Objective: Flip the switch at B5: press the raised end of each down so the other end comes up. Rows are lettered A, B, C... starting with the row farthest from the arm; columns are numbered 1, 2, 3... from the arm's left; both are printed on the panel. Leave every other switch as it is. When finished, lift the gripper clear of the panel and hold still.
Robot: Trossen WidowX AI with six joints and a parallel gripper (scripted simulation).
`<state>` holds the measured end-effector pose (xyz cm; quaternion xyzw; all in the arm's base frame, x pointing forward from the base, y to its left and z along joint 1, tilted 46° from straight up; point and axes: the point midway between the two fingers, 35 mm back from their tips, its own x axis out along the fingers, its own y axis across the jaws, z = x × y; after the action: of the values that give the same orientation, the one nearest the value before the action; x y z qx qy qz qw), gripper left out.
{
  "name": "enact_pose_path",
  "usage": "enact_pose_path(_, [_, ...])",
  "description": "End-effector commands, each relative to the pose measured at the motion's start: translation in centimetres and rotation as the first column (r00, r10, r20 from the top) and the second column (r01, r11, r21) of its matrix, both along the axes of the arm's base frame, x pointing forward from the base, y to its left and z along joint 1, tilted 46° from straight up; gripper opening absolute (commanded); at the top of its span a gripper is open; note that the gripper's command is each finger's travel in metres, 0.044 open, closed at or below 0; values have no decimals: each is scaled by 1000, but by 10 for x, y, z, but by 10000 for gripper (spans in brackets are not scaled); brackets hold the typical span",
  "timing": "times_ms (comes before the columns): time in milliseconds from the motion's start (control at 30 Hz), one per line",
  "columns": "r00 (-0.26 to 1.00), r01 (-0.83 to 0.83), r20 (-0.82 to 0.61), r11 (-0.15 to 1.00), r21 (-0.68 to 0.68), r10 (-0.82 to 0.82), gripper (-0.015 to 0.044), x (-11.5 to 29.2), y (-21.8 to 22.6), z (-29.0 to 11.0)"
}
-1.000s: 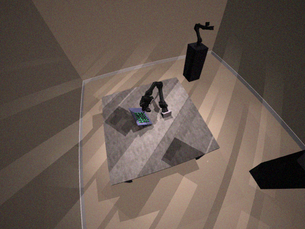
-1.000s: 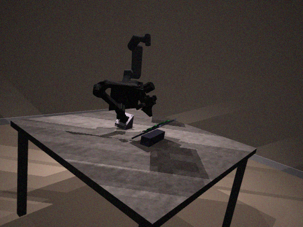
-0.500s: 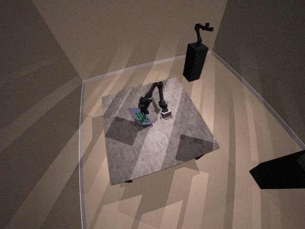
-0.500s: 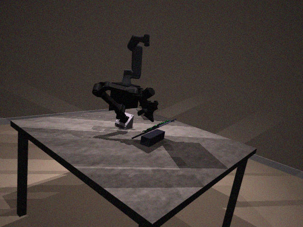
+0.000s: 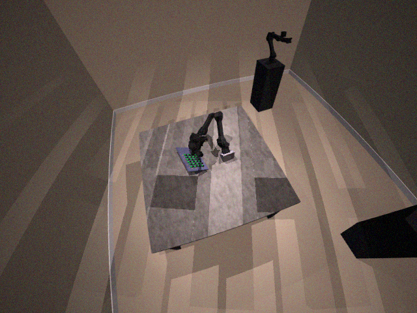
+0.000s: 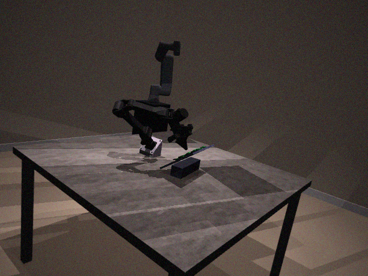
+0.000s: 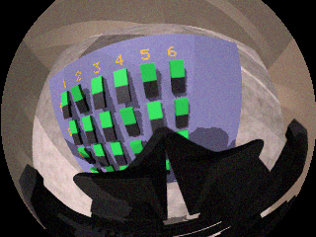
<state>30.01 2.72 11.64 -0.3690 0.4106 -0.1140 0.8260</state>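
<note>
The blue-violet switch panel (image 5: 180,150) (image 6: 209,146) (image 7: 214,74) is tilted and carries rows of green-and-black switches. Switch B5 (image 7: 154,110) is in the second row from the far side, under the printed 5. Its green far part shows in the wrist view; its near end lies close to the fingertips and is partly hidden. My gripper (image 5: 201,154) (image 6: 186,148) (image 7: 162,131) is shut and empty, with its tips together above the panel, just on the near side of B5 in the wrist view. The fingers hide parts of the nearer rows. I cannot tell any contact.
A dark block (image 6: 184,168) is under the panel. The arm's pale base mount (image 5: 227,156) (image 6: 156,149) is beside the panel on the table (image 5: 225,202) (image 6: 133,190). Another arm stands on a black pedestal (image 5: 266,84) beyond the table.
</note>
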Motion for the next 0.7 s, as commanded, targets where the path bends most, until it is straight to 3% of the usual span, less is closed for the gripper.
enact_pose_path(0, [1000, -1, -17, 1000, -7, 1, 0, 0, -3, -7])
enact_pose_path(667, [1000, -1, -17, 1000, -7, 1, 0, 6, -8, -13])
